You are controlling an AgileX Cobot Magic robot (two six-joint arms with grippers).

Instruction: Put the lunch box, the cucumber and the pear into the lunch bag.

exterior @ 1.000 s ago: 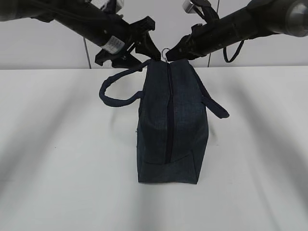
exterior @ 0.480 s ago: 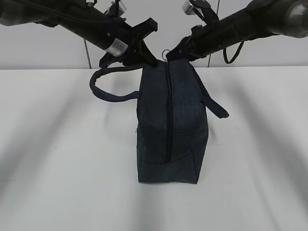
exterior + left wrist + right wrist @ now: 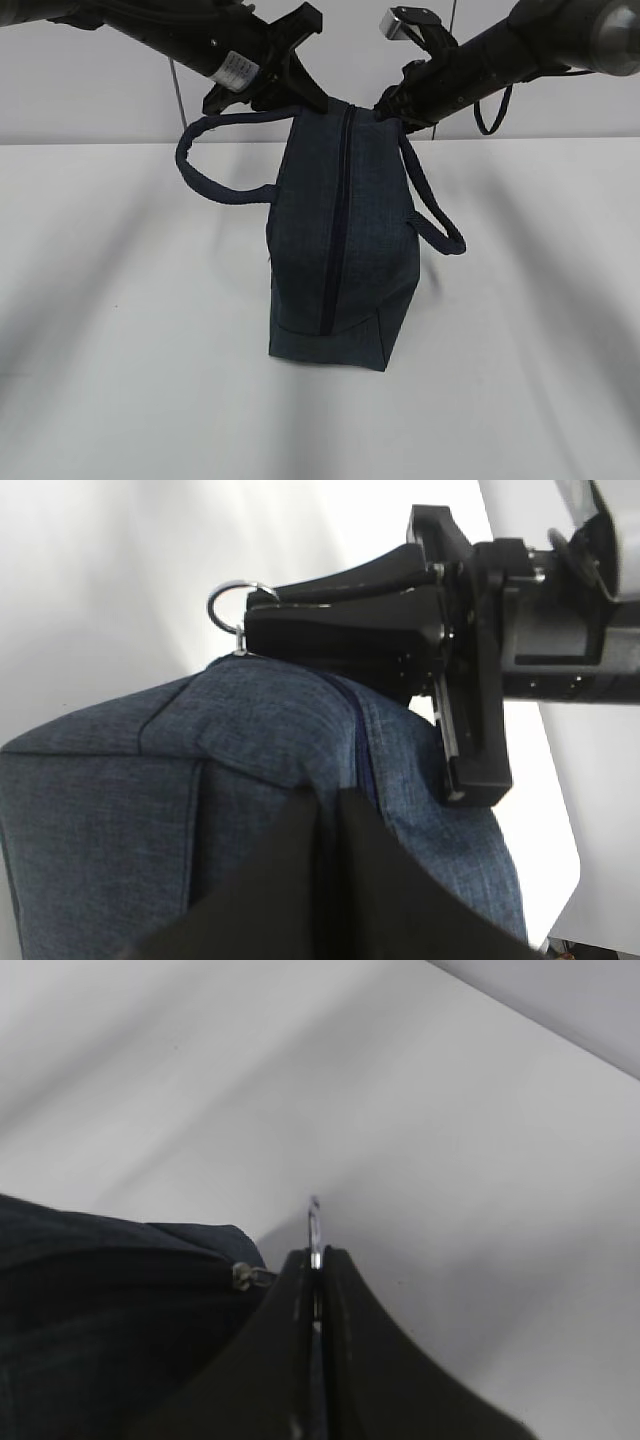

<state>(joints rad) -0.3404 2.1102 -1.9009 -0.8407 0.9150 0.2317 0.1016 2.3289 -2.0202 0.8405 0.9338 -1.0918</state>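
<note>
The dark navy lunch bag [image 3: 340, 240] stands on the white table with its zipper closed along the top. Its far top end is raised. My left gripper [image 3: 300, 100] is shut on the bag's fabric beside the zipper, as the left wrist view [image 3: 328, 795] shows. My right gripper [image 3: 388, 105] is shut on the silver ring pull [image 3: 313, 1222] at the zipper's far end. The ring also shows in the left wrist view [image 3: 240, 595]. The lunch box, the cucumber and the pear are out of view.
The bag's two padded handles hang out to the left [image 3: 200, 170] and to the right [image 3: 435, 220]. The white table [image 3: 120, 330] surrounds the bag, and a pale wall [image 3: 80, 90] rises behind it.
My left gripper has risen and pulled the bag's top end up. The bag has shifted a little to the left, and its left handle has lifted.
</note>
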